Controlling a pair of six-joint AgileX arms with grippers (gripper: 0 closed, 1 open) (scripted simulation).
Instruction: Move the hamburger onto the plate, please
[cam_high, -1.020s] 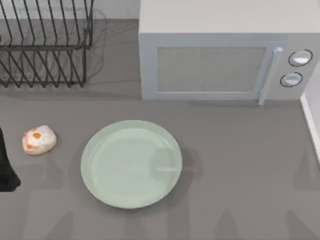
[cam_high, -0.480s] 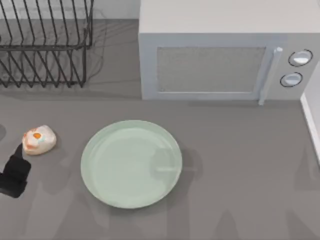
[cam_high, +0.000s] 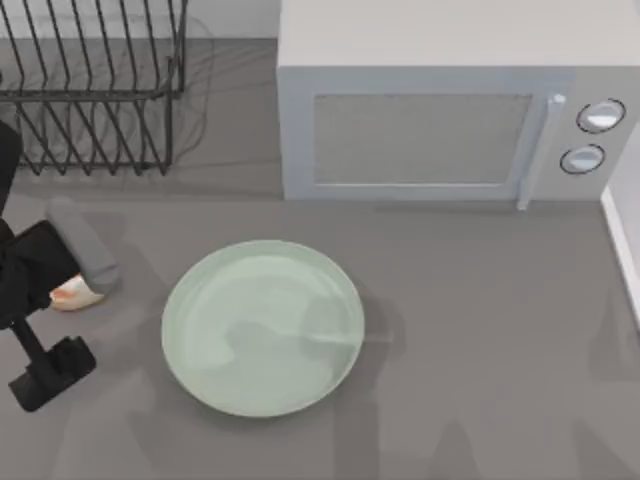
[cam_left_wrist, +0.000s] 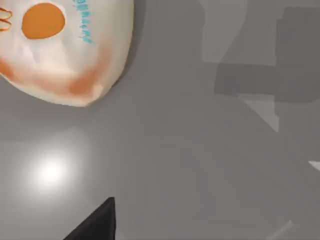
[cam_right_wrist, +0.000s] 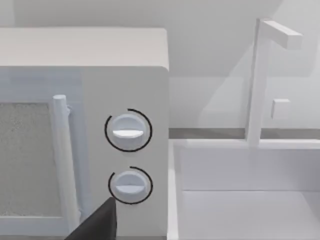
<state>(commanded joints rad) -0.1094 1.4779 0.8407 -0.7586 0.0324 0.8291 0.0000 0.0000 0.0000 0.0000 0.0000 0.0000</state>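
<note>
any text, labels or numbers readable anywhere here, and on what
Nothing readable.
Hamburger: small turquoise lettering beside its orange spot, too blurred to read.
Microwave: two round knobs, no numbers or marks beside them.
Plate: plain, no print.

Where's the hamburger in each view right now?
Top view: hamburger at the table's left edge, left of the plate, mostly covered by my left arm.
Left wrist view: cream lump with an orange spot, close up on the grey table.
Right wrist view: no hamburger here; it faces the microwave's dials.
Shared landmark: the grey table under the hamburger, in the top and left wrist views.
</note>
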